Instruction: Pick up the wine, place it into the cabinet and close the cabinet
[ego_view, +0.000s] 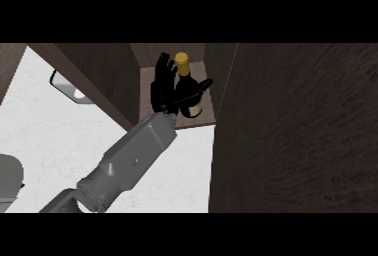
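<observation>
Left hand beside one wine bottle inside one cabinet.

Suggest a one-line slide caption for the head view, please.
Hand at the wine bottle standing on the open cabinet's shelf, door not yet closed.

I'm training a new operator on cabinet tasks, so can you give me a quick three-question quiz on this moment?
1. True or false: the wine bottle lies flat on the white counter, outside the cabinet.
2. What colour is the bottle's cap? A) red B) gold C) white
3. The left hand is up against the bottle inside the cabinet, fingers straight. Which step of the task is plainly not yet done?

Key: 1 false, because it stands upright on the cabinet shelf. 2 B. 3 closing the cabinet, whose door stands open.
</observation>
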